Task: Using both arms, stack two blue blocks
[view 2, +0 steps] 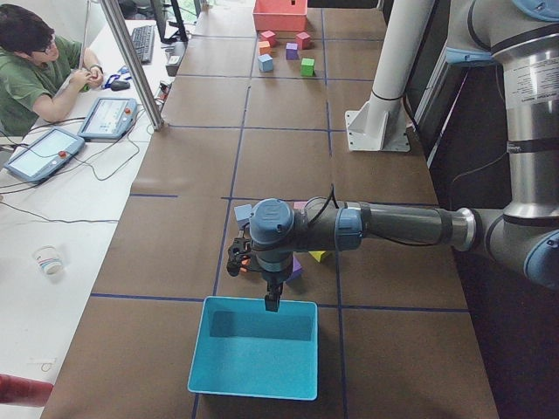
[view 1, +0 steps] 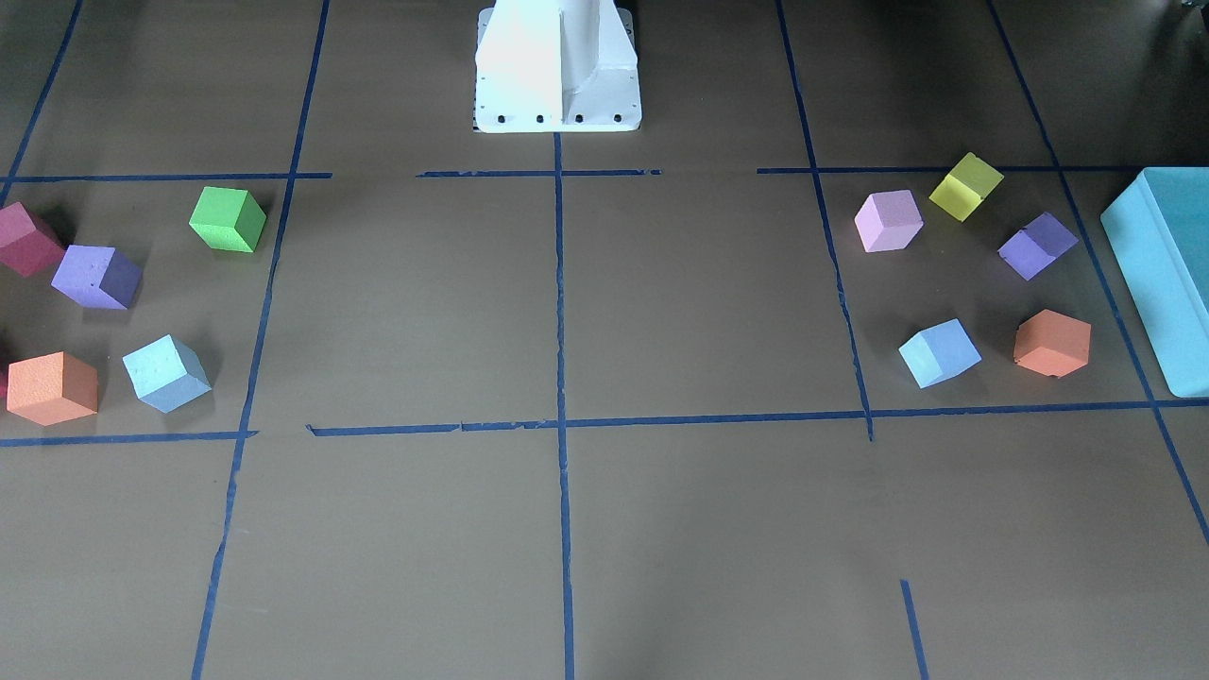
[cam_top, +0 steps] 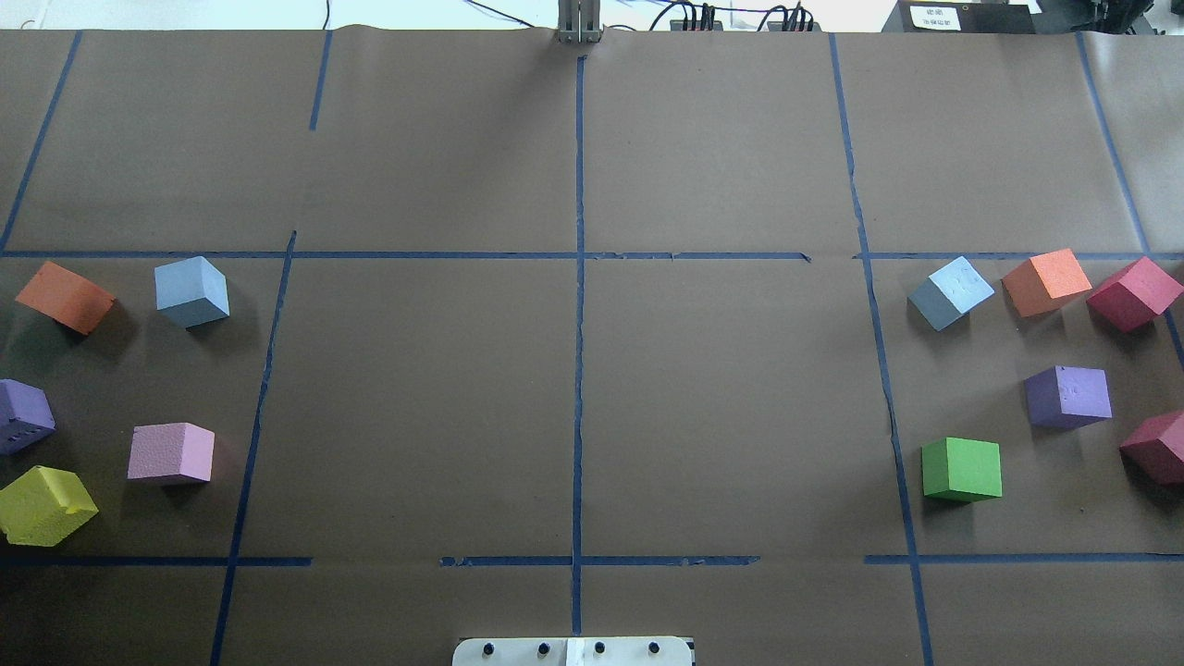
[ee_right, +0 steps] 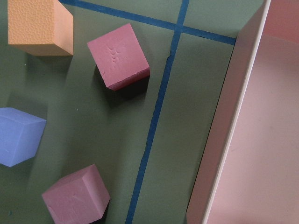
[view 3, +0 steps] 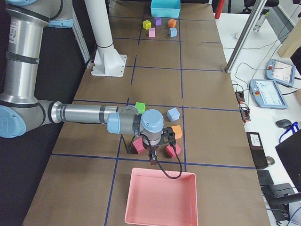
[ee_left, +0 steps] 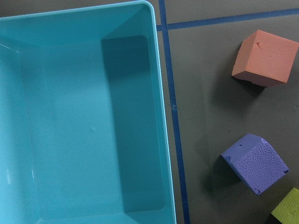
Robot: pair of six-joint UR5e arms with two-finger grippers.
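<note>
Front-facing exterior view shows the left blue block [view 1: 939,352] flat on the brown bench toward its left end. It lies near the left orange block [view 1: 1052,343] and short of the teal box [view 1: 1164,283], which sits at that end's edge. The right blue block [view 1: 166,374] lies toward the opposite end, near the right orange block [view 1: 52,387]. The two blue cubes are well apart, and the white pedestal [view 1: 557,66] stands at the robot-side edge between them. Overhead exterior view gives the same layout: each blue block rests unstacked on the paper, on the operators' side of its cluster. Exterior left view has the left arm [view 2: 393,227] stretched low over the bench's left end. The left gripper [view 2: 278,285] hangs above the cubes by the teal box's rim, and I cannot tell whether its fingers are spread or pressed together. Exterior right view mirrors this: the right arm [view 3: 84,114] reaches over the right end with the right gripper [view 3: 169,137] above the cubes beside a pink tray [view 3: 162,171]. Its fingers' state cannot be told either. Left wrist-mounted view looks down on a corner of the teal box, the left orange block and a purple block [ee_left: 254,163]. Right wrist-mounted view looks down on the pink tray's wall, the right orange block and a dark red block [ee_right: 119,56] just beside it. Neither wrist view settles the fingers' state.
</note>
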